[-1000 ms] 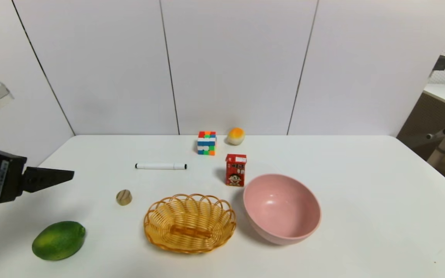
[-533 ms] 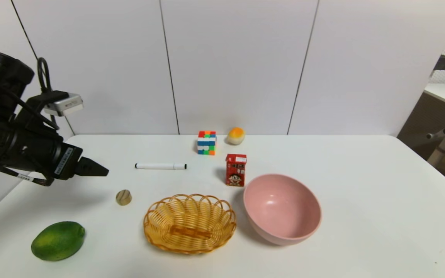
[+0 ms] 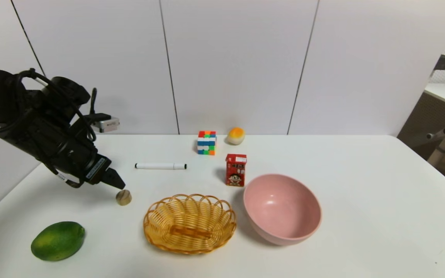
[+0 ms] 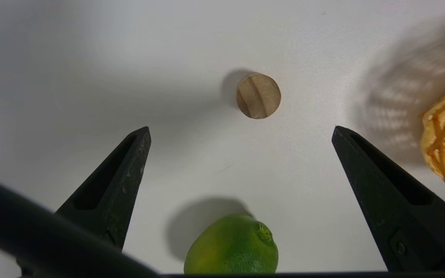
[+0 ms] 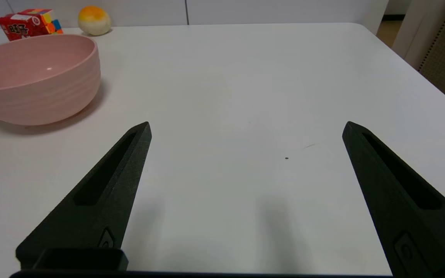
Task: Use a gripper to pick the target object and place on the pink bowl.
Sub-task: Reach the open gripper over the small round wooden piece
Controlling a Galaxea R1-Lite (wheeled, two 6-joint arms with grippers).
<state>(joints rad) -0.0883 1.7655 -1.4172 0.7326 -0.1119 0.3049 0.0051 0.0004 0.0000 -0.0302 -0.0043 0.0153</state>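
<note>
While spread, left end effector (image 4: 241,129) above wooden cylinder (image 4: 258,95)

Left gripper (image 3: 119,184) hangs tilted down — just above the wooden cylinder (image 3: 123,197).

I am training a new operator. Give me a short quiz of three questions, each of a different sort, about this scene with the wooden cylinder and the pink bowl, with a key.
1. True or false: the left gripper is closed on the wooden cylinder.
2. Multiple choice: what lies between the wooden cylinder and the pink bowl in the head view? A) the wicker basket B) the green fruit C) the white marker
3. Short answer: what is inside the pink bowl?

Key
1. False. Its fingers stand wide apart above the table, and the cylinder rests free.
2. A
3. Nothing.
</note>
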